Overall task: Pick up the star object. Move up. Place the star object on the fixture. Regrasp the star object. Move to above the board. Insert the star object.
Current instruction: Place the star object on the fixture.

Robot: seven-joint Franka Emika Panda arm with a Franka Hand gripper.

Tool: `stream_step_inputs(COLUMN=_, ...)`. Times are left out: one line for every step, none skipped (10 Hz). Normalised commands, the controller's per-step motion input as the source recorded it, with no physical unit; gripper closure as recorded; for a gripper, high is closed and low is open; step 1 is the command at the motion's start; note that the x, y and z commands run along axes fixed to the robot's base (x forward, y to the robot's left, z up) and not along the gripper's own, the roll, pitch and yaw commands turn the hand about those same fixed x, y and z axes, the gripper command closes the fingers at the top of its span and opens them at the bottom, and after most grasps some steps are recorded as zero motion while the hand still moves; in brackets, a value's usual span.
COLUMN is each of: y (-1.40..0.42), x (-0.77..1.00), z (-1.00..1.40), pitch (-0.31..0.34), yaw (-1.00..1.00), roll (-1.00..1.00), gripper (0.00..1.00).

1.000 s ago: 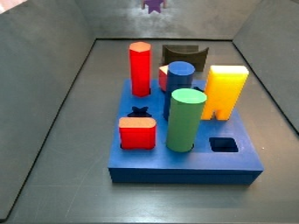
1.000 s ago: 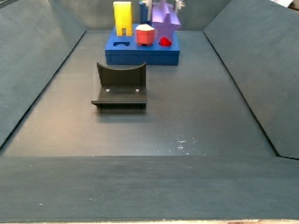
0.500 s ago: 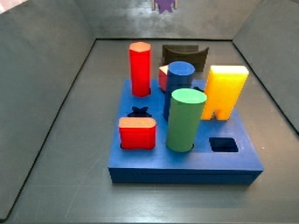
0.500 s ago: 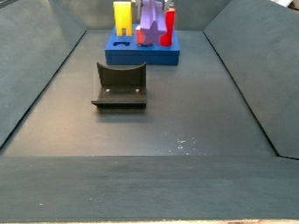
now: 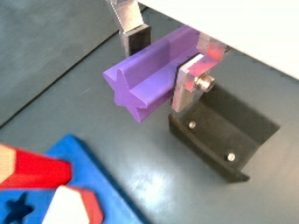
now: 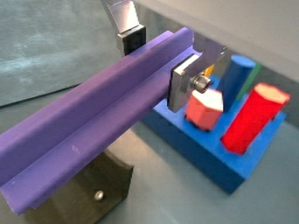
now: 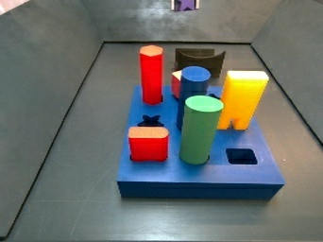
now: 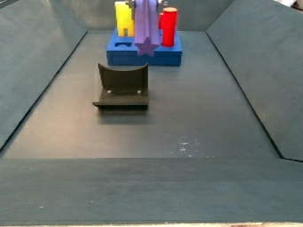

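Note:
My gripper [image 5: 163, 57] is shut on the star object [image 5: 149, 74], a long purple prism with a star-shaped end, gripped across its sides; both wrist views show this [image 6: 158, 61]. The prism [image 6: 93, 122] hangs in the air over the floor, with the dark fixture [image 5: 228, 131] below it. In the side views the prism shows, up at the frame edge [image 7: 186, 5] and in front of the pegs [image 8: 144, 27]; the gripper itself is out of frame but for its fingertips. The blue board [image 7: 202, 180] has an empty star hole [image 7: 150, 121]. The fixture [image 8: 122, 86] stands apart from the board.
On the board stand a red hexagonal peg [image 7: 151, 74], a blue cylinder [image 7: 195, 80], a yellow block [image 7: 243, 97], a green cylinder [image 7: 199, 129] and a short red block [image 7: 147, 143]. A square hole [image 7: 241, 156] is open. Sloped grey walls enclose the floor.
The star object has moved with the gripper away from over the board toward the fixture side, and sits at about the same height.

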Motion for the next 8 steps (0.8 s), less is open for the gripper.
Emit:
stream_step_inputs(y=0.04, x=0.82, z=-0.02, pitch=0.144, yaw=-0.05, roll=-1.00, gripper=1.00)
stream_step_inputs(y=0.04, x=0.75, z=-0.02, pitch=0.149, yaw=-0.07, roll=-1.00, gripper=1.00)
stream_step_inputs(y=0.04, x=0.69, z=-0.02, pitch=0.152, yaw=-0.08, roll=-1.00, gripper=1.00)
stream_step_inputs(y=0.04, x=0.62, z=-0.02, pitch=0.156, yaw=-0.10, roll=-1.00, gripper=1.00)
stream_step_inputs(y=0.04, x=0.58, z=-0.02, pitch=0.159, yaw=-0.12, roll=-1.00, gripper=1.00)
stream_step_inputs(y=0.04, x=0.52, z=-0.02, pitch=0.162, yaw=-0.15, roll=-1.00, gripper=1.00)
stream_step_inputs(y=0.04, x=0.48, z=-0.02, pitch=0.162, yaw=-0.18, roll=-1.00, gripper=1.00)
stream_step_inputs(y=0.04, x=0.43, z=-0.02, pitch=0.147, yaw=-0.22, roll=-0.92, gripper=1.00)
